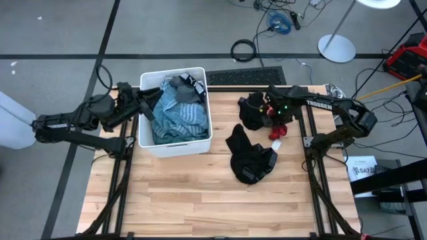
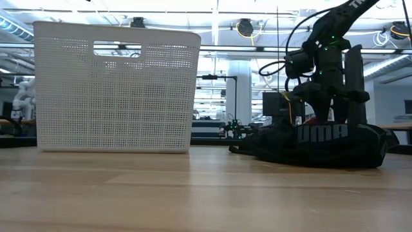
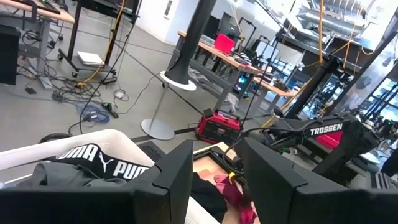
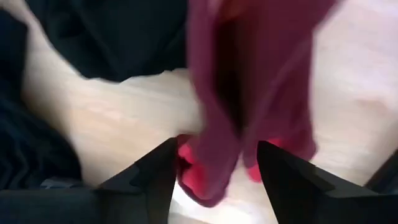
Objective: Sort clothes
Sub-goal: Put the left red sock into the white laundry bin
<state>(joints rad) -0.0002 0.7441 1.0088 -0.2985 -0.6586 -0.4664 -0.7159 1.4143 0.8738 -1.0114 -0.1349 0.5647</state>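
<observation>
The right gripper (image 4: pixel 214 165) hangs over the red and magenta clothes (image 4: pixel 249 93) on the counter (image 1: pixel 200 193), fingers apart around the cloth. The left gripper (image 3: pixel 214 180) waits open over the bin (image 1: pixel 175 145) of blue clothes (image 1: pixel 175 117). Black clothes (image 1: pixel 250 160) lie nearby.

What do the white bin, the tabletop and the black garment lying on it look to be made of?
White bin: likely plastic, matte, with rigid walls pierced by a fine grid of holes. Tabletop: wood, light planks with visible grain and joints. Black garment: soft fabric, crumpled and folded, apparently with a printed elastic waistband.
</observation>
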